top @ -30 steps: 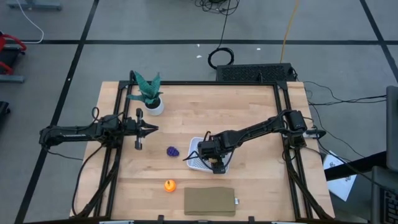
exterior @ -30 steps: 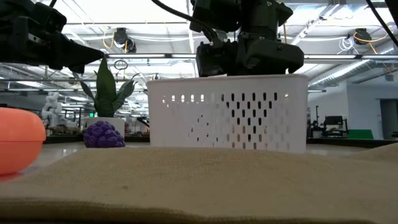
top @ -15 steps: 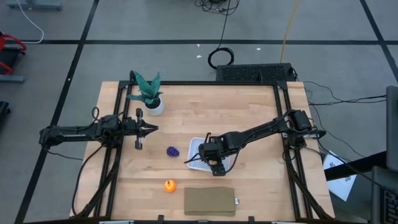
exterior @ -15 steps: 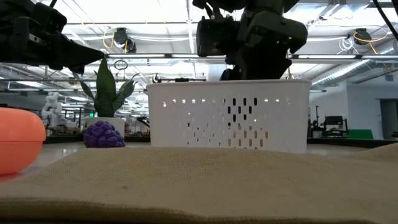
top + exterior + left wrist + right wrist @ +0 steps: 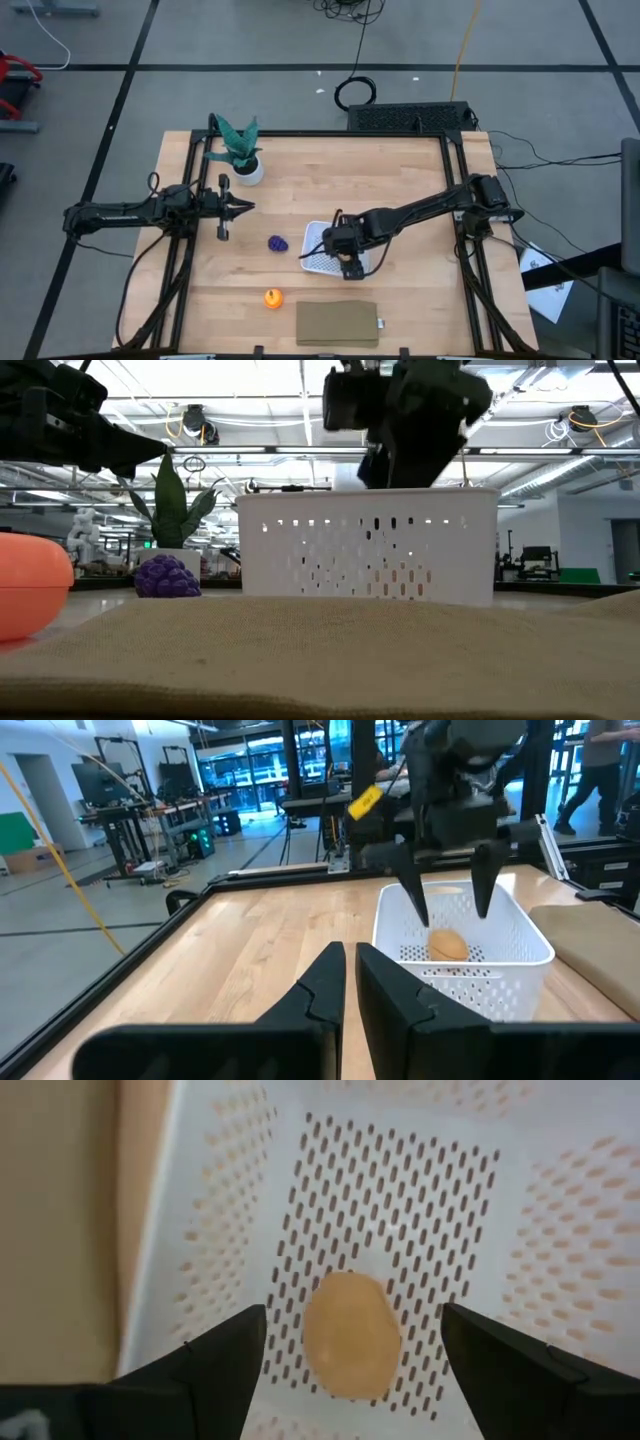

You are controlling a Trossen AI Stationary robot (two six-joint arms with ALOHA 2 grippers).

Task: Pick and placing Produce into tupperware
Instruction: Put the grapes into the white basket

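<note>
Right gripper [image 5: 350, 1342] hangs above white tupperware [image 5: 321, 262], fingers spread wide, empty. Tan-yellow lump [image 5: 350, 1335] lies on perforated bottom below, between the fingers, untouched. Purple cluster [image 5: 278, 243] sits on table [image 5: 340, 180] just beside tupperware; orange ball [image 5: 272, 297] near brown slab [image 5: 337, 324]. Left gripper [image 5: 243, 207] waits near potted plant [image 5: 240, 150], fingers nearly together, holding nothing.

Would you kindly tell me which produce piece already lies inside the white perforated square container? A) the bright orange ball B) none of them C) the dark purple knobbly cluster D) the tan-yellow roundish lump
D: the tan-yellow roundish lump lies on the mesh bottom of the white perforated square container, below the open right tool; the other two pieces sit on the table outside it.
</note>
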